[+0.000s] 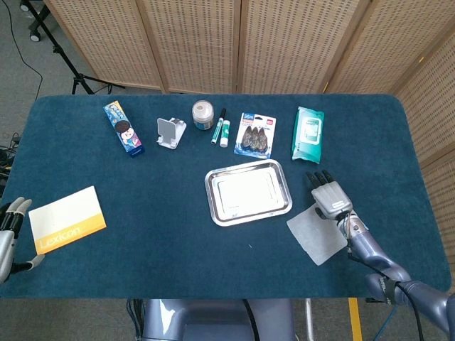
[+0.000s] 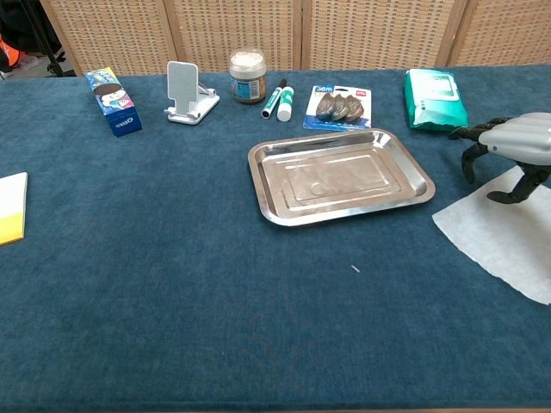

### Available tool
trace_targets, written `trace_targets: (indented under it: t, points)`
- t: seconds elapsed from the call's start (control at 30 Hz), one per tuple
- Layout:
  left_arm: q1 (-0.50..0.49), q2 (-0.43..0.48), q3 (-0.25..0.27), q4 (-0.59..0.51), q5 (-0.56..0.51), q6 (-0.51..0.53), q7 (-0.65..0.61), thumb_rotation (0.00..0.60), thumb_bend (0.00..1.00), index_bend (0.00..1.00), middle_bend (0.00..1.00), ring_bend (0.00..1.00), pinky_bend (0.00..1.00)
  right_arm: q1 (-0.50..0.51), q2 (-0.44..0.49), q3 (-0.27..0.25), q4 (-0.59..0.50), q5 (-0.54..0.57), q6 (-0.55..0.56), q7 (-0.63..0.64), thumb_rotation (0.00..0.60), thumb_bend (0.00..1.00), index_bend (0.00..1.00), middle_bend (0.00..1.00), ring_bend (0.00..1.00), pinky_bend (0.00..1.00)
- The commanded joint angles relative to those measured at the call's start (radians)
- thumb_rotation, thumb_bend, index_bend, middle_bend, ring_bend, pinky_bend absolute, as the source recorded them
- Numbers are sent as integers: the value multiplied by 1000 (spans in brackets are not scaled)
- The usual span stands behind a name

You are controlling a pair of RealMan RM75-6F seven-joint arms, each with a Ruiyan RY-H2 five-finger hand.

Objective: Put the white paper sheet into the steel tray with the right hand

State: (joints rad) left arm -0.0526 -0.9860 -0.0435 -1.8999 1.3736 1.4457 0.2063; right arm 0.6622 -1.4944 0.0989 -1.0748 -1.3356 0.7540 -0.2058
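Note:
The white paper sheet (image 1: 318, 236) (image 2: 504, 237) lies flat on the blue cloth, right of the steel tray (image 1: 248, 191) (image 2: 341, 174), which holds nothing. My right hand (image 1: 329, 197) (image 2: 508, 148) hovers over the sheet's far edge, palm down, fingers apart and curled downward, holding nothing. Its thumb tip is close to the paper; contact is unclear. My left hand (image 1: 10, 234) hangs at the table's near left edge, fingers apart, with nothing in it.
Along the back stand a snack box (image 1: 124, 128), a phone stand (image 1: 170, 133), a jar (image 1: 203, 114), markers (image 1: 220, 128), a blister pack (image 1: 256, 137) and a wipes pack (image 1: 308, 133). A yellow-and-white booklet (image 1: 67, 219) lies near the left hand.

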Motion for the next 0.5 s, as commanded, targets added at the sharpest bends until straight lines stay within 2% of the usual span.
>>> trace_targets:
  t: [0.03, 0.17, 0.33, 0.5]
  points:
    - [-1, -2, 0, 0, -3, 0, 5, 600, 0, 0, 0, 0, 0, 2, -9, -8, 20, -5, -4, 13, 600, 470, 495, 0, 0, 0]
    - [-3, -7, -1, -1, -7, 0, 12, 600, 0, 0, 0, 0, 0, 3, -21, -15, 50, -4, -13, 35, 600, 520, 585, 0, 0, 0]
    - [-4, -10, -1, -2, -8, 2, 16, 600, 0, 0, 0, 0, 0, -4, -21, -18, 57, -15, 12, 61, 600, 569, 621, 0, 0, 0]
    - [-5, -9, 2, -4, -5, 3, 16, 600, 0, 0, 0, 0, 0, -14, 14, -7, 6, -24, 59, 88, 600, 569, 638, 0, 0, 0]
